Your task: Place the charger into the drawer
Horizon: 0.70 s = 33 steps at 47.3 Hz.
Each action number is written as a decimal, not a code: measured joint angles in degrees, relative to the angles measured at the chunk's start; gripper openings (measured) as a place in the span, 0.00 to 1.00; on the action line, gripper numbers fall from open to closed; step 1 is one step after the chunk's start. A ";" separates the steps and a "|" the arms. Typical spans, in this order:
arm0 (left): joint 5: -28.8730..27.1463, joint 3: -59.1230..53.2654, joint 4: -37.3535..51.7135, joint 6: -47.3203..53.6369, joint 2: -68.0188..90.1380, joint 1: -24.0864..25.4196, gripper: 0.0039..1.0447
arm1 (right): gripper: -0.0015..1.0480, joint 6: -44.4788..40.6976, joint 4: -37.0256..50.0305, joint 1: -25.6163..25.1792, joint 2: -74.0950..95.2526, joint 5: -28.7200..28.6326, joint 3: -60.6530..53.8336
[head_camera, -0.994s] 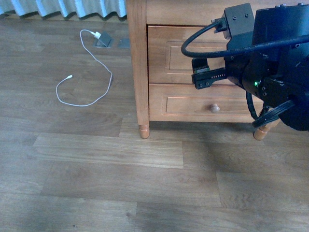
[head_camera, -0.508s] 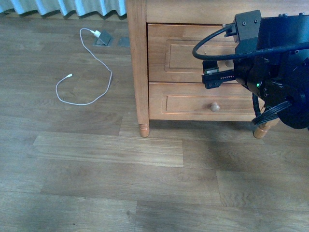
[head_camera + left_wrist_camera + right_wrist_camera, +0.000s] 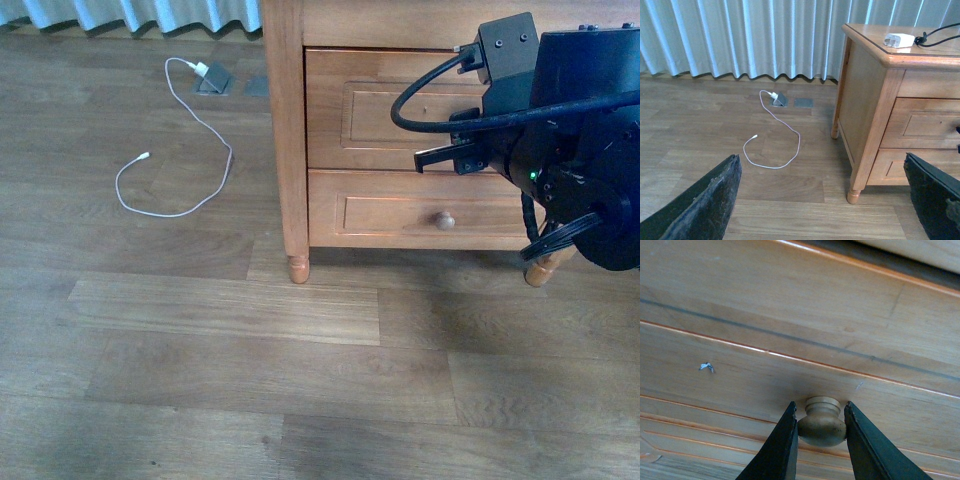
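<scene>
Currently the R gripper [image 3: 820, 412] is at the front of the nightstand [image 3: 285, 140]. Its 2 fingers [image 3: 777, 450] are pinched in on either side of the round knob [image 3: 821, 422] of the upper drawer [image 3: 335, 110], touching it on both sides, w/ nothing else in its grip. The drawer front sits flush w/ the nightstand frame, i.e. closed. The charger [image 3: 899, 40] lies on top of the nightstand, toward the left end, w/ its black cable [image 3: 937, 35] trailing across the top toward the R side. The L gripper [image 3: 821, 157] faces the nightstand from its left-front, fingers spread wide, holding nothing. A thin white cable [image 3: 175, 150] lies looped on the floor left of the nightstand, 1 end by a grey floor socket [image 3: 213, 82]. The lower drawer [image 3: 400, 215], just under the upper 1, is closed too.
</scene>
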 joint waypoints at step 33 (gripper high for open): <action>0.00 0.00 0.00 0.00 0.00 0.00 0.94 | 0.21 3.41 -3.80 -2.27 -12.98 -10.71 -17.53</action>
